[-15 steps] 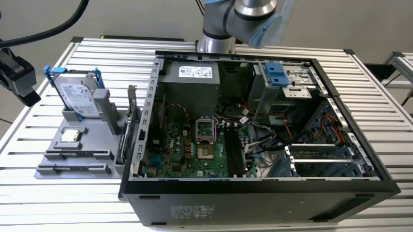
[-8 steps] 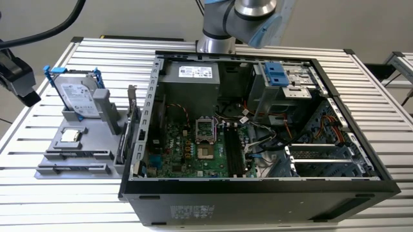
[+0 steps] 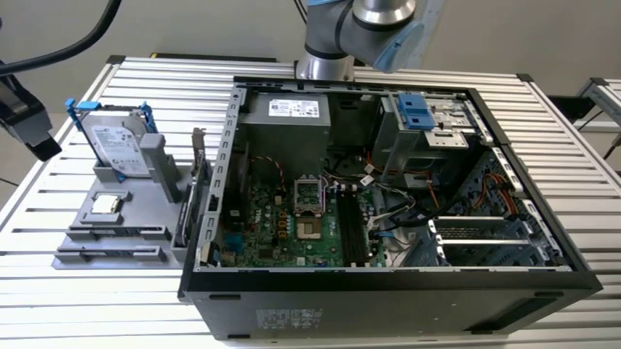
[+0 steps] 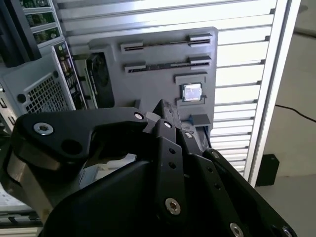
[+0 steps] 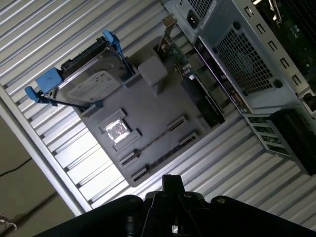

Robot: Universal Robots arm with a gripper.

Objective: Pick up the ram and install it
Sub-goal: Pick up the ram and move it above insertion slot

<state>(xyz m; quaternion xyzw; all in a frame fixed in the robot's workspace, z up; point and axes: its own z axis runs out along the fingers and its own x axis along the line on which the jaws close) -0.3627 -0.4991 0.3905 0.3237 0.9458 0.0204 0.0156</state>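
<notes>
Slatted metal surface [image 3: 87, 305] carries everything; open computer case [image 3: 388, 291] lies on its side, black motherboard slots [image 3: 350, 227] facing up, likely for reach from above; grey tray [image 5: 163, 106] just beside it stages parts; hard drive [image 5: 86, 84] propped on edge there; gripper [image 5: 170, 183] hangs over the tray, its jaws closed; ram [image 5: 153, 141] seems to be the thin edge-on line between the tray's slotted holders, faint; processor chip [image 5: 117, 131] lies flat nearby.
</notes>
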